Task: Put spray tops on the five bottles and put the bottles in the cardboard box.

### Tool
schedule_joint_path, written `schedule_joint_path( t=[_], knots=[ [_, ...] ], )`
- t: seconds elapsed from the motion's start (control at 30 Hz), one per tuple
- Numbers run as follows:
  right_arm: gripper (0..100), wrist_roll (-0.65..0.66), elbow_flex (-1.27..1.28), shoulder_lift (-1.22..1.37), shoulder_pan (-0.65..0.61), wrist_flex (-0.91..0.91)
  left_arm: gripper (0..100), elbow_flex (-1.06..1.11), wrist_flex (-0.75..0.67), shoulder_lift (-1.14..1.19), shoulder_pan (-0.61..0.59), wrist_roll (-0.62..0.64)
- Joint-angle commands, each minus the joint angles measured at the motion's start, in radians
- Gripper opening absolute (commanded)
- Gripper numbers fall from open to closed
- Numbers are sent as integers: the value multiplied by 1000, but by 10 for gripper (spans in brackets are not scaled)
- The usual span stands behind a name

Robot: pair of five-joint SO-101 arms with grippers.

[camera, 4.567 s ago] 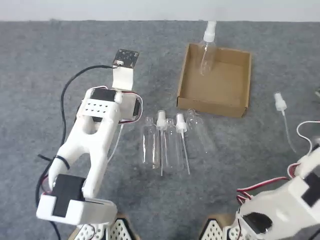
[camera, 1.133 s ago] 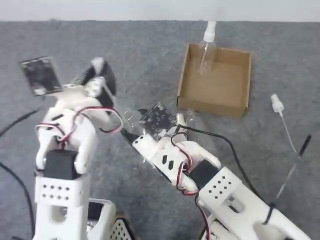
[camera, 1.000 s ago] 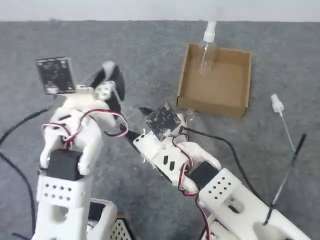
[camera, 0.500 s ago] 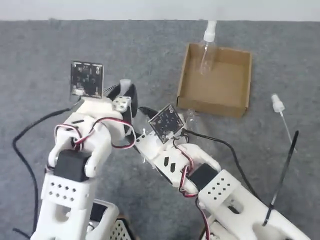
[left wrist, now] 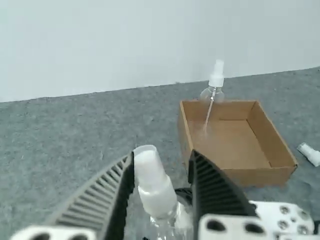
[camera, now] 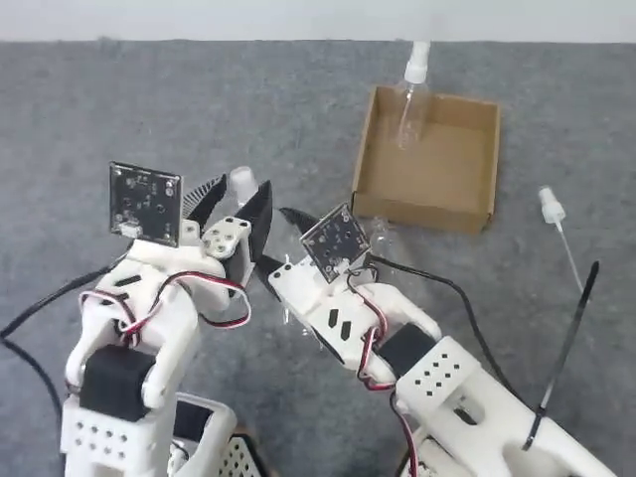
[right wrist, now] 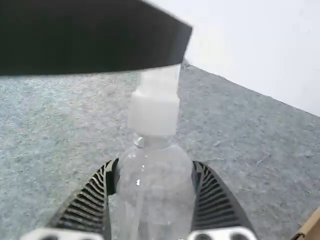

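Observation:
My right gripper [right wrist: 152, 172] is shut on the shoulders of a clear bottle [right wrist: 150, 190], held upright over the carpet left of the cardboard box [camera: 425, 214]. A white spray top [left wrist: 150, 180] sits on that bottle's neck. My left gripper [left wrist: 160, 160] straddles the top, which leans on the ribbed finger while a gap shows at the black one. In the high view the top [camera: 241, 179] pokes out between the left jaws, which hide the bottle. Another capped bottle [camera: 412, 99] leans on the box's far wall.
A loose spray top [camera: 552, 207] with its long tube lies on the carpet right of the box. A clear bottle [camera: 383, 234] lies just in front of the box, beside my right arm. A black cable [camera: 571, 338] arches up at the right.
My left arm swung in from the far left with the spray top and brought it down onto the bottle in my right gripper. Its jaws now stand wider apart.

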Motion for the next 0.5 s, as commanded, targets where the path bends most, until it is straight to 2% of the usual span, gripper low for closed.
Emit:
schedule_joint_path(
  t=[0.0,0.13,0.3,0.47],
  knots=[
    [6,-11,-9,-53,12,-19,162,-70,-89,-11,-80,-9],
    [6,-11,-9,-53,12,-19,128,-99,-152,97,-153,-18],
    [6,-11,-9,-48,12,-19,131,-148,-137,252,-150,-52],
    [6,-11,-9,-50,12,-19,126,-137,-115,275,-150,-58]
  ],
)
